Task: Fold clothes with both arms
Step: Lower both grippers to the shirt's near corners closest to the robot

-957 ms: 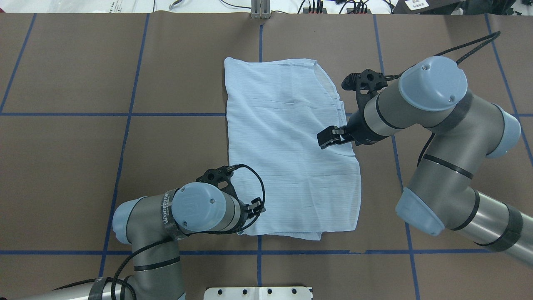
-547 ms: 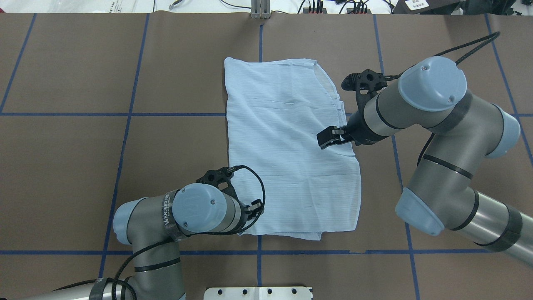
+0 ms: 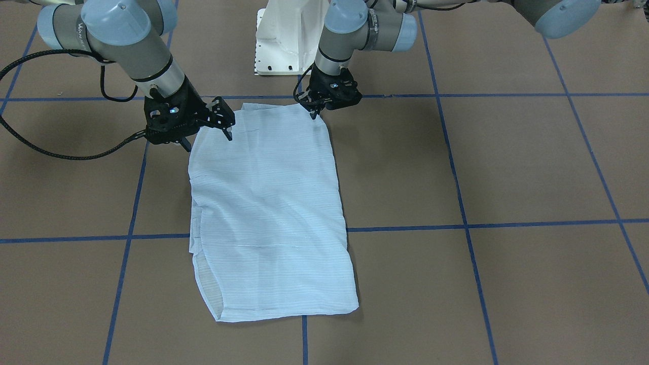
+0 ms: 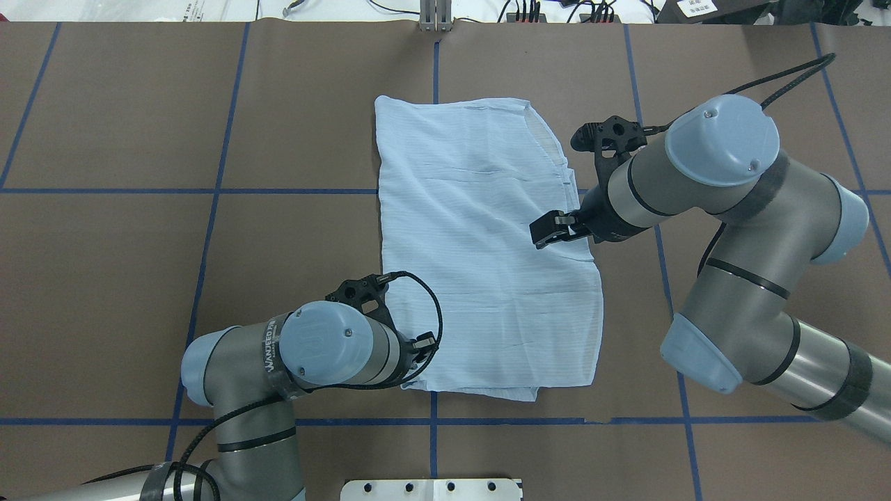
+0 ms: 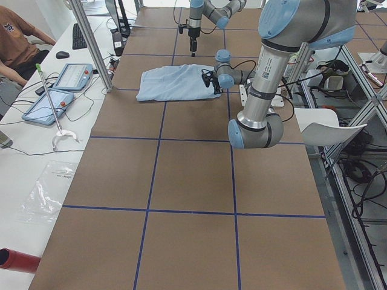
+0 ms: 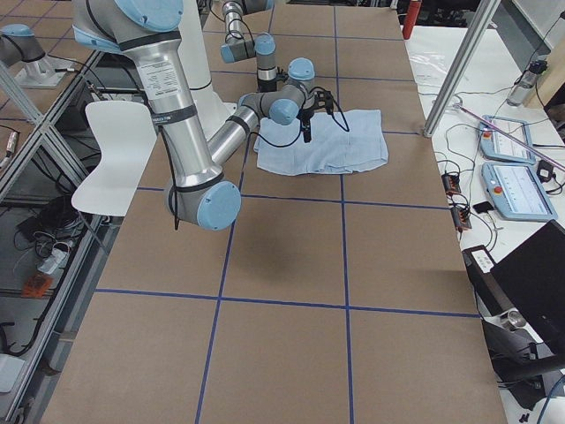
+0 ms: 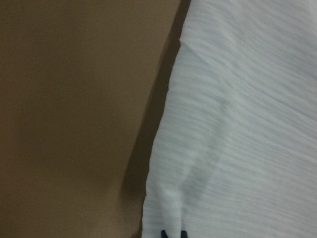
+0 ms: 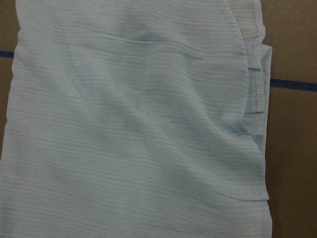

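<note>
1. On the table [image 4: 139, 278], near its middle, the shirt [image 4: 487, 243] lay flat. It was already folded into a long rectangle. Taking twelve o'clock as pointing away from the robot, layered edges showed along its three o'clock side.
2. The left gripper [image 4: 423, 344] sat low at the shirt's seven o'clock corner. In its wrist view the two tips were nearly together with a ridge of cloth running into them, so it appeared to be pinching the shirt's edge.
3. The right gripper [image 3: 208, 141] hovered over the three o'clock edge with its jaws spread wide, holding nothing. Its own camera showed cloth and bare table beside it, and no fingertips.
4. The step in hand looked like securing the near end for an end-to-end fold. Only one corner seemed to be held.
5. Next, the right gripper would probably need to shift to the five o'clock corner, descend and close on every layer. Both arms could then lift evenly and carry that end toward twelve o'clock. The thin cloth might slip or drag if one side led.
</note>
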Controlling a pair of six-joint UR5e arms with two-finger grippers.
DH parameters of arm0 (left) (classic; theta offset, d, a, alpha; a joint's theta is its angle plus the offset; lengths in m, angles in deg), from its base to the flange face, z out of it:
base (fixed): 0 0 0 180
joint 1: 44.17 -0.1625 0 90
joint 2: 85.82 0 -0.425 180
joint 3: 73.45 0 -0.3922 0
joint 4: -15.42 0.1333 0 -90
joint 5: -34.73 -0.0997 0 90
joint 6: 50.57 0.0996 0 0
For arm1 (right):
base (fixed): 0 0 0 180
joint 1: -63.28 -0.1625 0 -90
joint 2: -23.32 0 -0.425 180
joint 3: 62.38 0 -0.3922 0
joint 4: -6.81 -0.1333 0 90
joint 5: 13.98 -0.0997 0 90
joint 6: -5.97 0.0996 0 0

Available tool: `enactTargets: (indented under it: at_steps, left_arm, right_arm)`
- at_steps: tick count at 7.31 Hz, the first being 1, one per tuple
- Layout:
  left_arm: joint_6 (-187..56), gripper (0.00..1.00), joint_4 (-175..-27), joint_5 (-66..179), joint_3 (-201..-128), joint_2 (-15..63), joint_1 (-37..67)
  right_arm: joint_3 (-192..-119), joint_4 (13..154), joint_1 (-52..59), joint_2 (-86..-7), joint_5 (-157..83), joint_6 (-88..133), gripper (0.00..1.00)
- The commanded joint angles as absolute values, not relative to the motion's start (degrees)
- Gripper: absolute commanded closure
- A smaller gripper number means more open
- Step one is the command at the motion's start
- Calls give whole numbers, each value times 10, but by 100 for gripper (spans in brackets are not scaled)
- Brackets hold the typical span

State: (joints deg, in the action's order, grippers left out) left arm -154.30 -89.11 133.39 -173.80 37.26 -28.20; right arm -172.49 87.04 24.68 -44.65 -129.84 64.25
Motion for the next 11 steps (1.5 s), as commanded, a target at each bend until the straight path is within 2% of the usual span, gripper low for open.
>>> enactTargets:
  at_steps: [1,2,7,11]
  left_arm:
    - [-1532,100,-892,1336,-1787,344,-271]
    - [-1501,100,-892,1336,-1805,329,-269]
    - [-1498,100,-892,1335,-1806,329,-265]
    - [-1497,100,-897,1333,-1797,329,-263]
  right_arm:
    - [-1723,866,268,-448,-1295,693,0]
    - [-1723,864,292,-447,-1282,734,0]
    - [-1709,868,448,-447,-1127,1071,0]
    - [-1697,925,464,-438,-1097,1183,0]
